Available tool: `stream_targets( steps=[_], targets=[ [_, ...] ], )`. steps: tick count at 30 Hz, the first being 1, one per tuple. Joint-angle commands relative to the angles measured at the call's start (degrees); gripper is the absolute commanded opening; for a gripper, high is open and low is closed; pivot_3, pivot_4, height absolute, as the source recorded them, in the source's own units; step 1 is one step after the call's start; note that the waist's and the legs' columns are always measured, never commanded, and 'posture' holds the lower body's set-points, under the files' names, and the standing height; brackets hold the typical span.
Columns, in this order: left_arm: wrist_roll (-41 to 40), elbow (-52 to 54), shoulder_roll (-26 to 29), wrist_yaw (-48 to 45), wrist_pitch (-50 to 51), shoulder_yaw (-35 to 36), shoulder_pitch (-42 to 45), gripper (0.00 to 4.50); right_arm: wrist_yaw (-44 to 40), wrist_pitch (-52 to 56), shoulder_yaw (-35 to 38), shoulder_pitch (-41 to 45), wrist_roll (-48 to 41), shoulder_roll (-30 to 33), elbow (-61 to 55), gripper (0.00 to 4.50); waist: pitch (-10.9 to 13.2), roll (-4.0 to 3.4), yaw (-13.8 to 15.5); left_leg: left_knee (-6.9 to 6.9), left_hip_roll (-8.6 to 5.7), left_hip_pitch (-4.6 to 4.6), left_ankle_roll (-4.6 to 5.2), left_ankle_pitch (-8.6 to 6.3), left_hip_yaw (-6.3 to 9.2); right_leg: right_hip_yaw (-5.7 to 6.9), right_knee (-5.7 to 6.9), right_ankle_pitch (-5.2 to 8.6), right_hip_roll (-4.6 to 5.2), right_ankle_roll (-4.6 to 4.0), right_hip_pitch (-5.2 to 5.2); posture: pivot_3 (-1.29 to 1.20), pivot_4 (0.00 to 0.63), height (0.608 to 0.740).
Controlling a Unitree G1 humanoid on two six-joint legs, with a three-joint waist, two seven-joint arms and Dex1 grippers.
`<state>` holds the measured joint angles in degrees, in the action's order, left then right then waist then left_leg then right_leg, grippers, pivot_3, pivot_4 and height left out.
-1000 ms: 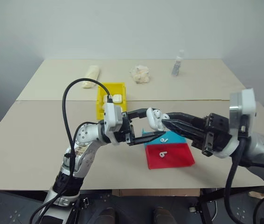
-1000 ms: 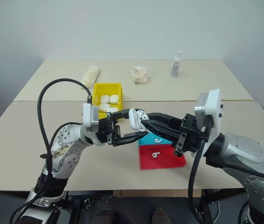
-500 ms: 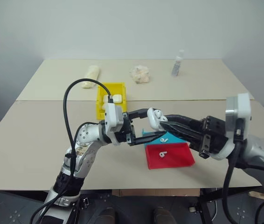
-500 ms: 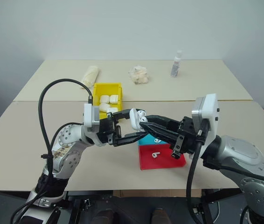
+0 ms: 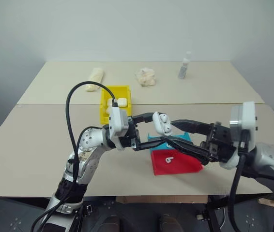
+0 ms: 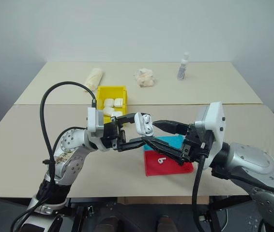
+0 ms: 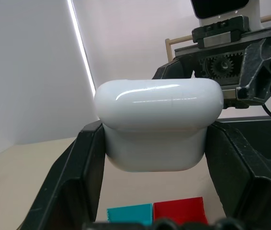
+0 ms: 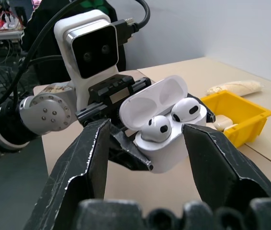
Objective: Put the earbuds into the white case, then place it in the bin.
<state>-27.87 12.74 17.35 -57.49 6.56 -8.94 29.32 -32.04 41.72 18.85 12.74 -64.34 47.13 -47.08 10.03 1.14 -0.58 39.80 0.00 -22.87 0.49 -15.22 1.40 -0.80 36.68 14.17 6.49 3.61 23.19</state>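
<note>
Head view: left gripper (image 5: 152, 132) has its jaws clamped on the white case (image 5: 159, 123), held up over the bench (image 5: 40, 140) near its front edge, lid flipped open. Right gripper (image 5: 175, 133) sits just beside it, jaws spread apart.

Right wrist view: both earbuds (image 8: 171, 120) are seated in the case. The yellow bin (image 8: 238, 116) sits behind.
</note>
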Motion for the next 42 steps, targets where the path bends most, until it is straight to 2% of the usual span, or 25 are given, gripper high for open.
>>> stream_targets(
  steps=[1, 3, 5, 13, 17, 24, 35, 42],
  targets=[
    [1.1, -0.2, -0.2, 0.1, -1.7, 0.1, 1.3, 2.78, -0.8, -2.1, 3.8, 1.4, -1.3, 2.8, -1.5, 2.84, 0.0, 0.00, 0.1, 0.01, 0.00, 0.01, 0.00, 0.00, 0.00, 0.00, 0.00, 0.00, 0.00, 0.00, -0.01, 0.00, 0.150, 0.740],
    [2.2, -1.0, -0.5, 0.6, -2.1, -0.3, 1.6, 2.78, 0.9, -0.9, 3.0, 4.2, -2.5, 4.8, -0.7, 2.84, 0.0, 0.00, -0.1, 0.01, 0.00, 0.03, 0.00, 0.00, -0.01, 0.00, 0.01, 0.00, 0.00, 0.00, -0.03, 0.00, 0.150, 0.740],
    [4.2, -2.1, -1.1, 2.1, -1.6, -1.3, 2.2, 2.78, 2.5, 0.5, 0.2, 8.5, -1.6, 6.9, -0.6, 2.46, 0.0, 0.00, -0.2, 0.00, 0.01, 0.06, 0.00, 0.00, -0.01, -0.01, 0.02, 0.00, -0.01, 0.00, -0.04, 0.00, 0.150, 0.740],
    [13.7, -9.5, -5.9, 8.4, -4.4, -4.9, 5.9, 2.78, 6.1, 3.6, -9.8, 20.3, 0.5, 8.2, 0.8, 0.02, 0.0, 0.02, 0.1, 0.02, 0.00, -0.03, 0.04, -0.02, -0.01, 0.02, -0.04, 0.00, 0.00, 0.00, -0.01, 0.00, 0.150, 0.740],
    [12.8, -9.8, -7.6, 8.0, -4.5, -4.7, 6.9, 2.78, 6.8, 4.8, -13.3, 20.8, 4.6, 8.3, 1.2, 0.02, 0.0, 0.02, 0.2, 0.02, 0.00, -0.07, 0.05, -0.03, 0.00, 0.03, -0.02, 0.00, 0.00, 0.00, 0.00, 0.00, 0.150, 0.740],
    [11.4, -8.0, -7.3, 6.5, -4.2, -4.0, 6.0, 2.78, 6.5, 6.1, -17.2, 20.7, 11.9, 8.8, 0.2, 0.02, 0.0, 0.01, 0.2, 0.02, 0.01, -0.05, 0.05, -0.03, -0.01, 0.02, -0.01, 0.00, 0.00, 0.00, 0.04, 0.00, 0.150, 0.740],
    [10.5, -7.4, -6.1, 5.9, -4.6, -3.4, 5.3, 2.78, 4.9, 6.1, -13.2, 14.6, 17.8, 11.3, 0.1, 0.02, 0.0, 0.01, 0.4, 0.04, -0.01, -0.06, 0.05, -0.03, -0.02, 0.01, -0.01, 0.00, 0.02, 0.00, 0.04, 0.00, 0.150, 0.740],
    [11.0, -8.3, -6.1, 6.1, -5.8, -3.0, 5.0, 2.78, 2.4, 3.3, -5.6, 12.4, 13.8, 9.5, -2.6, 0.02, 0.0, 0.01, 0.6, 0.04, 0.00, -0.05, 0.06, -0.03, -0.02, 0.01, -0.02, 0.00, 0.01, 0.00, 0.03, 0.00, 0.150, 0.740]
  ],
)
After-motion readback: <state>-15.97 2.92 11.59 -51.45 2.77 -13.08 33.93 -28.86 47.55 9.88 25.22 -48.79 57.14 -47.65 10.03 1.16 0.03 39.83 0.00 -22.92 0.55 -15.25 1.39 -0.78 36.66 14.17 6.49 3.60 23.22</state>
